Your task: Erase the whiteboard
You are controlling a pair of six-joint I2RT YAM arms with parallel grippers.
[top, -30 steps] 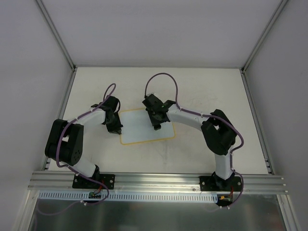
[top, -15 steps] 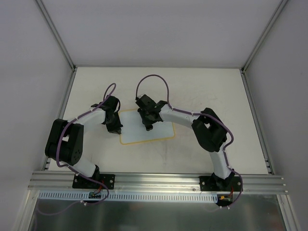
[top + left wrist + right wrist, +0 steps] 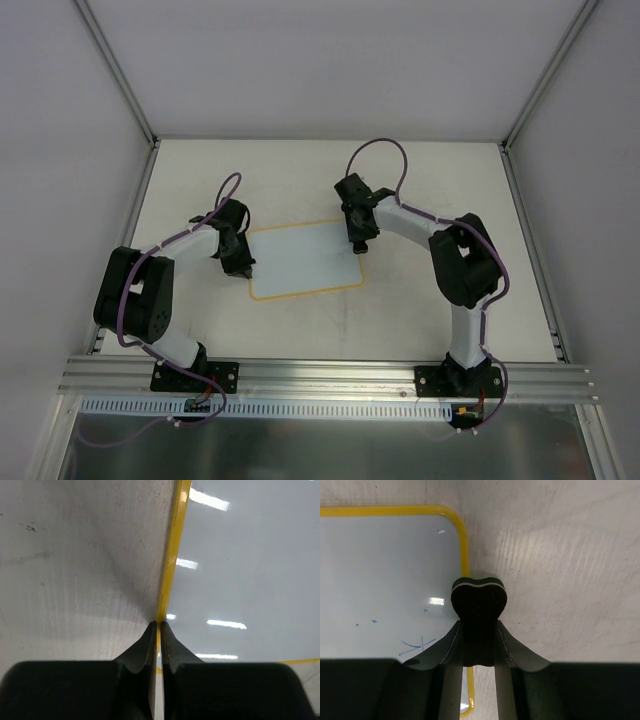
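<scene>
The whiteboard [image 3: 305, 260] is lying flat around the middle of the desk [image 3: 420, 180], between the two arms. Its long axis is running left to right, turned slightly so that the right end is sitting a little farther from the bases than the left. At the board's left edge, toward the near corner, the left pincer [image 3: 246, 270] is pointing straight down. In the left wrist view it is clenched, with only a sliver showing between the fingers, and the tips are meeting the yellow border, which is running away from them up the picture. White desk is showing on one side of that border and glossy board on the other. Farther back, at the board's right edge near its far corner, the right pincer [image 3: 362, 246] is grasping a black eraser [image 3: 478, 597]. The eraser is sitting across the yellow border, partly over the board and partly over the bare desk. Faint blue marks [image 3: 417, 642] are showing on the board just beside the right pincer's fingers [image 3: 451, 652].
</scene>
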